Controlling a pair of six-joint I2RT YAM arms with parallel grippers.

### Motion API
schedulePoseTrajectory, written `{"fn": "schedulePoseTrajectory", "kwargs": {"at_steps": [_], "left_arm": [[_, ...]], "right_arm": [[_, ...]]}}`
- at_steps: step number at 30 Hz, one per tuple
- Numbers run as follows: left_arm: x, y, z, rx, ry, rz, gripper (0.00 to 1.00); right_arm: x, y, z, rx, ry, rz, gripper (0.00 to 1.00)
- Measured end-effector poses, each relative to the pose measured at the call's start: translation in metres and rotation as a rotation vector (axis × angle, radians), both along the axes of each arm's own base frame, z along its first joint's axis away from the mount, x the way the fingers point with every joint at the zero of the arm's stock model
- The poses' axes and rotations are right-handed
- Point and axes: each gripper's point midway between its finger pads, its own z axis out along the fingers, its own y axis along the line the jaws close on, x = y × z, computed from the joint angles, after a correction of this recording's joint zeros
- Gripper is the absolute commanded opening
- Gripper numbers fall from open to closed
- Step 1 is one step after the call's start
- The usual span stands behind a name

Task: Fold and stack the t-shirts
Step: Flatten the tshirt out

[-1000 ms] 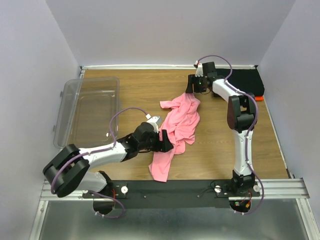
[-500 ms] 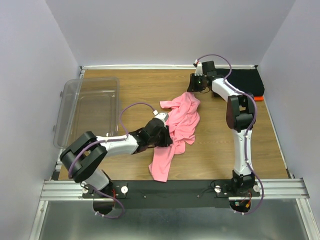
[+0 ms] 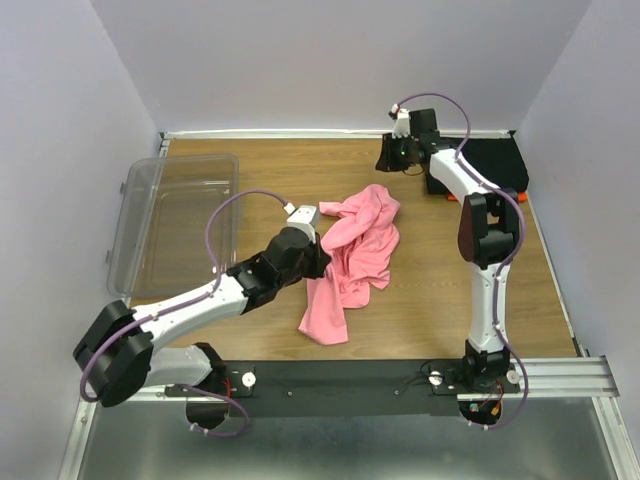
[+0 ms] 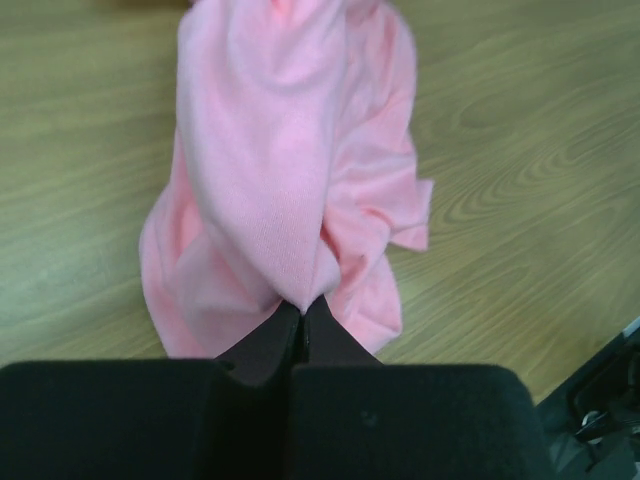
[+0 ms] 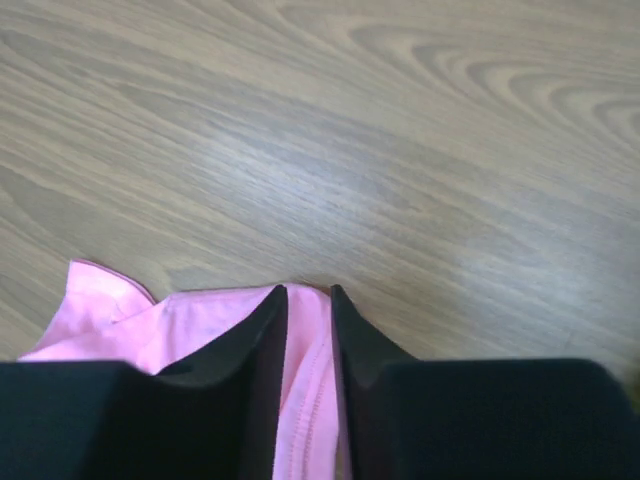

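Wood-grain table (image 3: 280, 165) seen from above, closed in by pale walls on the left, far and right sides, with a metal rail (image 3: 560, 375) along the near edge.

At the left edge sits one clear plastic tub (image 3: 125, 230), its long side running along the wall. Bare wood lies between the tub and the middle of the table, and a strip of it runs along the far edge.

From the near-left corner the left arm stretches diagonally toward the centre. The left gripper (image 3: 320, 265) (image 4: 303, 310) is pinched tight on a fold of the pink shirt (image 3: 360, 240) (image 4: 280, 150) (image 5: 200, 320), at the shirt's left side. This shirt lies crumpled mid-table, a long tail trailing toward the near edge.

Right of the pink shirt is a broad patch of bare wood, crossed by the upright right arm. The right gripper (image 3: 388, 165) (image 5: 305, 292) hangs at the shirt's far end, fingers close together with a pink hem showing in the narrow gap. I cannot tell whether it actually grips the cloth.

In the far-right corner a black shirt (image 3: 490, 160) lies flat against the wall, and a sliver of orange-red shirt (image 3: 517, 196) shows at its near-right edge.

Count: three shirts, one tub, two arms.
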Motion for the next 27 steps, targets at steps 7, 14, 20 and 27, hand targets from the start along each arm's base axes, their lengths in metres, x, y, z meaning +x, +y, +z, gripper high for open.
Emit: {"fn": "schedulePoseTrajectory", "kwargs": {"at_steps": [7, 14, 20, 27], "left_arm": [[0.001, 0.002, 0.016, -0.021, -0.036, -0.015, 0.0], [-0.018, 0.008, -0.026, 0.035, 0.06, -0.062, 0.0], [-0.019, 0.005, -0.029, 0.025, 0.065, -0.076, 0.0], [-0.019, 0.002, -0.03, 0.026, 0.069, -0.084, 0.0]], "right_arm": [[0.003, 0.006, 0.019, 0.029, -0.029, 0.021, 0.57], [-0.006, 0.008, -0.037, 0.038, 0.107, 0.032, 0.55], [-0.015, 0.008, -0.053, 0.034, 0.162, 0.037, 0.27], [-0.022, 0.011, -0.053, 0.054, 0.188, 0.062, 0.0]]}}
